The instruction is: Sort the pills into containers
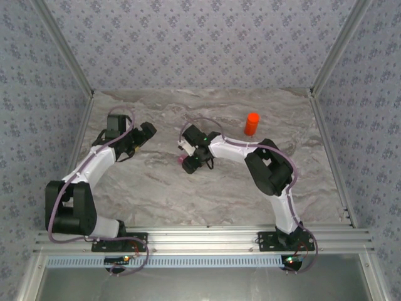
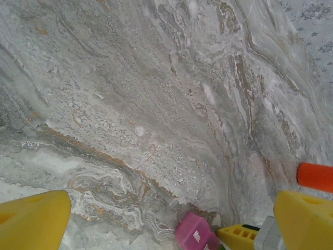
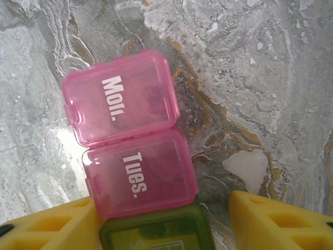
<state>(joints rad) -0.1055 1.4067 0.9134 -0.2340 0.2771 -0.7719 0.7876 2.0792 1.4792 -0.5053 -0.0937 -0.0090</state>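
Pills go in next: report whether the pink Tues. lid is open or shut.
Shut: the pink Tues. lid lies flat, label up, no gap at its rim.

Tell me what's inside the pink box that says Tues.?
The pink Tues. box looks shut. Through its cloudy plastic only faint darker patches show, and whether they are pills cannot be told.

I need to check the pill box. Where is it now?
From above, the pill box lies near the middle, at the right hand, left of the orange bottle.
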